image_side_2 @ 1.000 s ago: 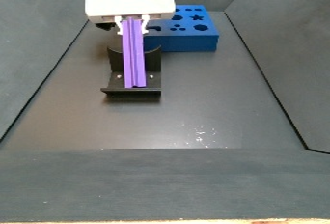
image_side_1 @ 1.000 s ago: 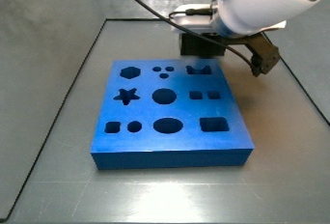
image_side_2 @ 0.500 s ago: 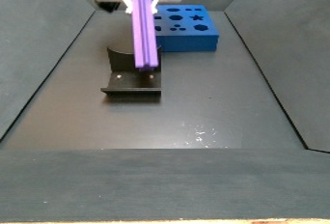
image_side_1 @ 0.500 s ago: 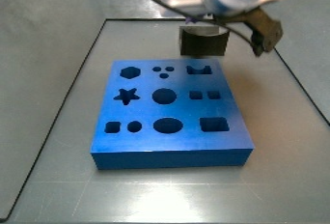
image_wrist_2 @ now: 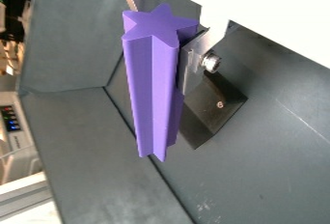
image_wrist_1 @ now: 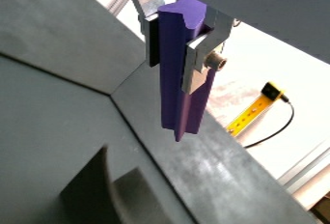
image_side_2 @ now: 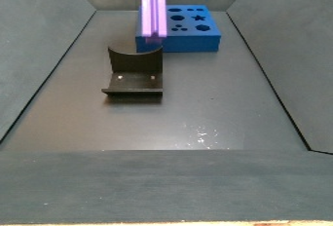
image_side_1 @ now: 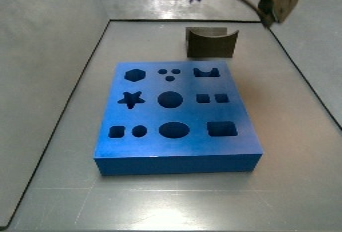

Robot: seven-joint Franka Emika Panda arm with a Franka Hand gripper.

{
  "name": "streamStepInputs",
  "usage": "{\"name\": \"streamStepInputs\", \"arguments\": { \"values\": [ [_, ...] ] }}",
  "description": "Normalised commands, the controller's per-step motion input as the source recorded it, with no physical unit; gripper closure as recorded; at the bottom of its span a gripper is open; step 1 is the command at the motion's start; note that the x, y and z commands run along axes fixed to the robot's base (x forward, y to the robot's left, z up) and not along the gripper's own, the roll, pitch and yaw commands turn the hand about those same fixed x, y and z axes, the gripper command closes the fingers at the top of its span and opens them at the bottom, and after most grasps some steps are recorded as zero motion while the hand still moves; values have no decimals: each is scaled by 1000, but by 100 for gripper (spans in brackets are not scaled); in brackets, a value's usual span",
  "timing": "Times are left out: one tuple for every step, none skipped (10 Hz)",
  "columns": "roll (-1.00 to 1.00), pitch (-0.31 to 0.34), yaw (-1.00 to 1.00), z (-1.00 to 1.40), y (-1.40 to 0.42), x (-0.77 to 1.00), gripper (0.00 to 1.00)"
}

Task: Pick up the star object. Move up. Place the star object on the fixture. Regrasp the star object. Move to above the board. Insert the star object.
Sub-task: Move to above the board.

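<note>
The star point(image_side_2: 152, 16) hung tilted in the air above the fixture point(image_side_2: 132, 74), clear of its notched top, with its upper end cut off by the frame edge. Your gripper point(image_wrist_1: 178, 42) was clamped on the star, silver fingers point(image_wrist_1: 204, 52) pressed to opposite sides, as both wrist views showed. The board point(image_side_1: 177, 116) lay flat on the floor just beside the fixture, its star hole point(image_side_1: 130, 100) unfilled.
</note>
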Motion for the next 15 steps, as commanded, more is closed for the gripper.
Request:
{"name": "streamStepInputs", "arguments": {
  "values": [
    [-117,-12,-198,1000,-38,-263,100],
    [-127,37,-178,1000,-29,-249,100],
    [-127,67,-153,1000,-23,-240,100],
    [-121,95,-109,1000,-13,-222,100],
    [-111,112,-76,1000,-9,-211,100],
    [-93,121,-45,1000,-6,-199,100],
    [-75,128,-15,955,-4,-173,100],
    [-54,135,21,723,-3,-112,100],
    [-43,138,41,550,-5,-71,100],
    [-40,138,60,372,-13,-40,100],
    [-36,143,76,210,-16,-17,100],
    [-1000,72,-165,129,-1000,-263,100],
    [-1000,67,-162,130,-1000,-258,100],
    [-1000,69,-158,145,-1000,-276,100],
    [-1000,77,-151,135,-1000,-282,100]
  ]
}}
